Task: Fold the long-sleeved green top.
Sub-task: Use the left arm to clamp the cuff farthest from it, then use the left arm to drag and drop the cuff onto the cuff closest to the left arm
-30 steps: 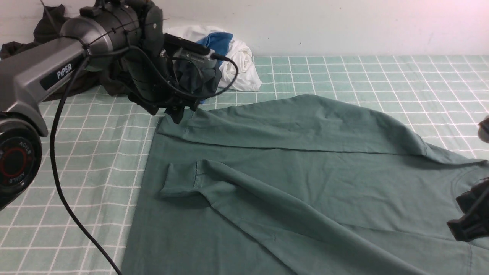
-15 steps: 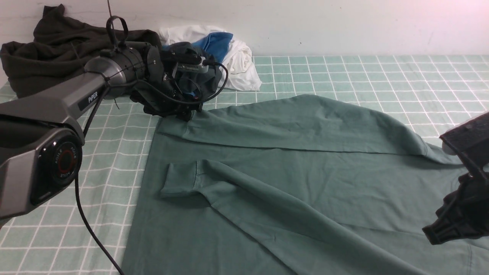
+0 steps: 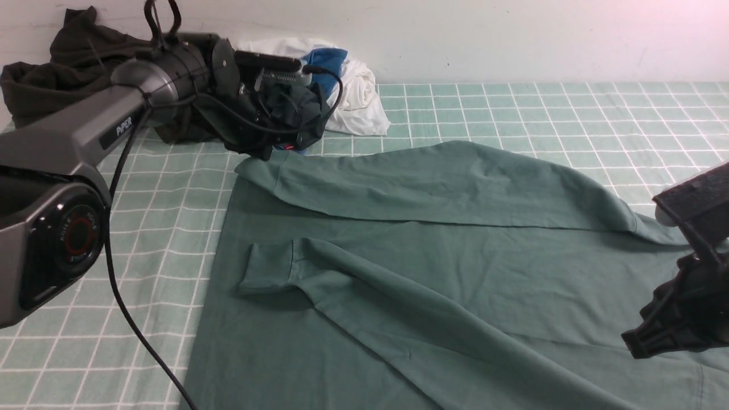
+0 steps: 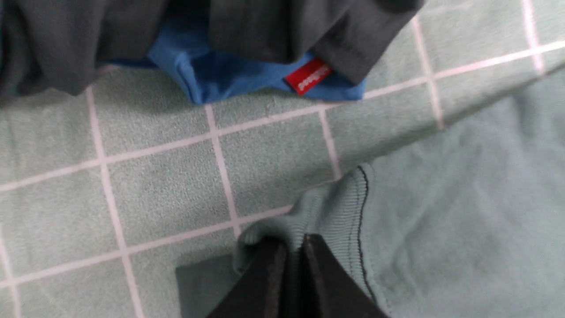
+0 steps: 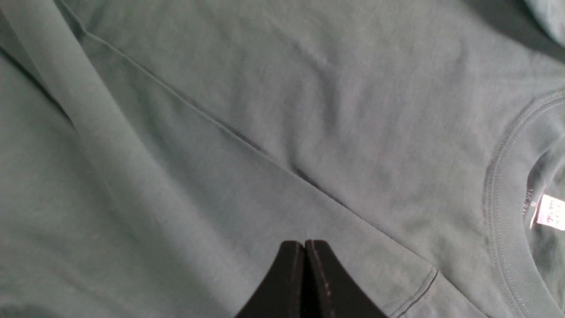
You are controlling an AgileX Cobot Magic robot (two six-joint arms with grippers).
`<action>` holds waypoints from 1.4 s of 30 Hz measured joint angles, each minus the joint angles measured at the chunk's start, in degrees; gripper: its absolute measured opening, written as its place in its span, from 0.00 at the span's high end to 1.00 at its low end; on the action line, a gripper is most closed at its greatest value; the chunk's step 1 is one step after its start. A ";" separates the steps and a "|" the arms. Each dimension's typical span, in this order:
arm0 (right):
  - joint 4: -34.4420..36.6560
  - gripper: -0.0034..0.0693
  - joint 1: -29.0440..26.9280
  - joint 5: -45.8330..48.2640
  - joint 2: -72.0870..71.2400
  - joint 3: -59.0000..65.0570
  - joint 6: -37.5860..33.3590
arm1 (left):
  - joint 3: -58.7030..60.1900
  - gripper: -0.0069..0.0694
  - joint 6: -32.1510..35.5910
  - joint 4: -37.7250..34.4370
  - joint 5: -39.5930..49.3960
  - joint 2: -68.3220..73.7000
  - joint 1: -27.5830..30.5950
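The green long-sleeved top (image 3: 455, 256) lies spread on the checked cloth, both sleeves folded across its body. My left gripper (image 3: 266, 155) is at the far sleeve's end, shut on the ribbed cuff (image 4: 331, 207), which bunches around the closed tips (image 4: 293, 242) and is lifted a little off the cloth. The near sleeve's cuff (image 3: 267, 274) lies flat on the body. My right gripper (image 5: 304, 243) hovers shut over the chest with nothing in it, near the round neck (image 5: 503, 194) and white label (image 5: 551, 212). In the front view it sits at the right edge (image 3: 635, 346).
A very dark garment (image 3: 62, 74) is heaped at the back left against the wall. White and blue clothes (image 3: 356, 85) lie beside it. Close to the left gripper are a dark grey garment (image 4: 220, 26) and blue fabric with a red tag (image 4: 308, 76). Checked cloth (image 3: 569, 114) extends right.
My left gripper came down onto the far sleeve's cuff, shut on it and raised the cuff end slightly. The right arm moved further into view from the right.
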 joint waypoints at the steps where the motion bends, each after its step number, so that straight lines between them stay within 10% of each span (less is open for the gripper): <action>1: 0.27 0.97 0.00 0.00 0.00 -0.03 0.00 | 0.00 0.89 0.04 0.00 1.82 -2.76 -0.76; 12: 1.41 0.97 1.67 1.13 -4.82 -0.27 0.00 | 9.24 0.88 -4.84 -0.49 20.64 -25.76 -4.10; 22: 1.23 0.97 8.14 4.80 -12.51 -0.45 -0.97 | 56.64 0.81 -7.87 -2.33 5.50 -47.70 -8.88; 28: 1.10 0.97 10.82 6.99 -12.80 -0.45 -1.29 | 72.65 0.55 -5.49 -1.07 -3.35 -50.38 -11.99; 33: 1.71 0.97 14.92 15.52 -12.80 -0.45 -5.30 | 73.04 0.23 4.79 0.92 5.82 -51.67 -15.05; 42: 3.66 0.97 17.23 21.70 -13.00 -0.45 -7.73 | 81.39 0.19 16.96 1.05 9.33 -52.27 -29.57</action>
